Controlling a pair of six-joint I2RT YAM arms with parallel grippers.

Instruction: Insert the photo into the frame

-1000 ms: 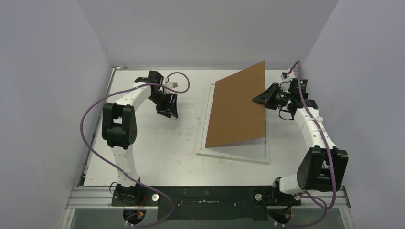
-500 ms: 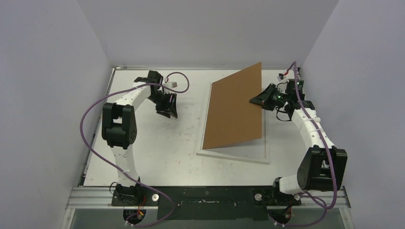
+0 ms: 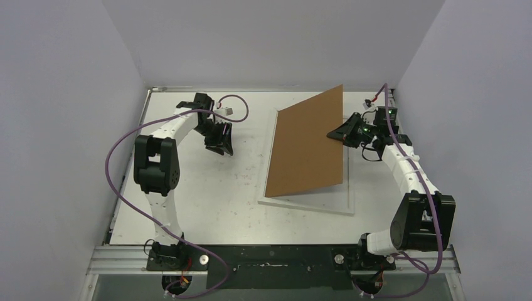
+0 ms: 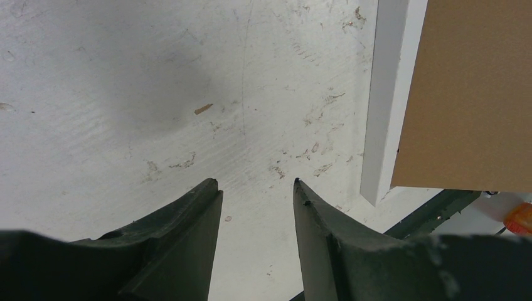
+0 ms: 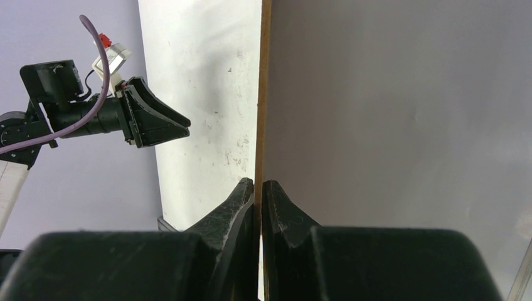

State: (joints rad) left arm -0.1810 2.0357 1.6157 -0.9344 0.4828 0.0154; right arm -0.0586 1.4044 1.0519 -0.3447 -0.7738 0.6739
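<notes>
While the scuffed white counter (image 3: pixel 207 194) takes up most of the top view, boxed in by plain pale grey walls (image 3: pixel 263 37), the biggest thing on it is a flat rectangular brown backing board (image 3: pixel 307 144) on the right half. The board stands tilted. Its right edge is lifted off the counter and its far right corner is the highest point, while its left side sits low over the frame.

Under it lies the large rectangular picture frame with a narrow white border (image 3: pixel 307 205), flat on the counter. Its near strip and left strip show past the board's edges. The left wrist view shows the same white strip beside the brown board. The sunset print cannot be made out in any view, and whether it lies under the board cannot be told.

The right arm (image 3: pixel 408 169) reaches in from the right, and the right claw (image 5: pixel 258 185) is clenched on the board's thin right edge, one finger on each face.

The left arm (image 3: pixel 157 157) bends over the far left of the counter, well apart from the frame. The left claw (image 4: pixel 255 183) points down over bare counter, released, its fingers parted with nothing between them.

Purple cables (image 3: pixel 113 175) loop along both arms.
</notes>
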